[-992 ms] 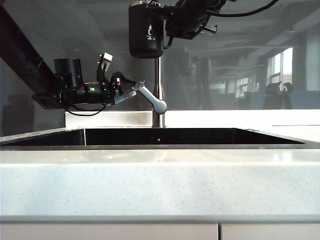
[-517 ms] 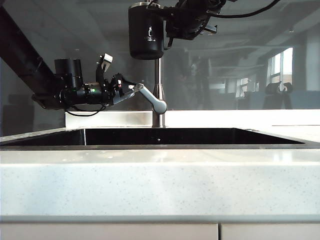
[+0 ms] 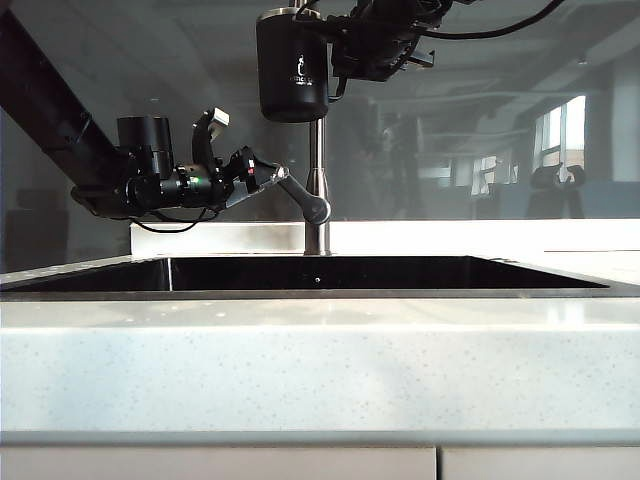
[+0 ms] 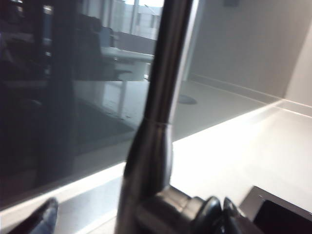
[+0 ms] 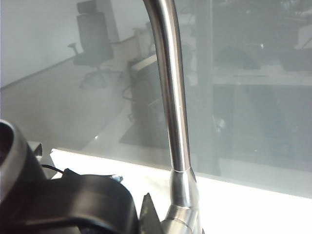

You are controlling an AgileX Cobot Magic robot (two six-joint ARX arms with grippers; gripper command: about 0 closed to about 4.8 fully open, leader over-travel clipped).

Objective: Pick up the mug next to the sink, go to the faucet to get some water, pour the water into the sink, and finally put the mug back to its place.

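Observation:
The black mug (image 3: 292, 65) hangs upright high over the sink (image 3: 320, 272), just left of the faucet (image 3: 317, 150) stem. My right gripper (image 3: 338, 52) is shut on its handle side. In the right wrist view the mug (image 5: 58, 204) fills a corner, one fingertip (image 5: 147, 217) shows beside it, and the faucet (image 5: 168, 97) stands just behind. My left gripper (image 3: 258, 172) reaches in level from the left, open, with the faucet's lever (image 3: 298, 192) between its fingers. Its wrist view shows both dark fingertips (image 4: 41, 219) wide apart around the faucet base (image 4: 151, 195). No water shows.
A speckled white stone counter (image 3: 320, 360) runs along the front of the sink. A dark glass wall (image 3: 480, 120) rises close behind the faucet. A cable (image 3: 170, 225) loops under the left arm.
My left gripper has turned and shifted slightly right, and the faucet's lever has swung with it, but its knuckle still sits in front of the stem. The mug and right gripper have kept still.

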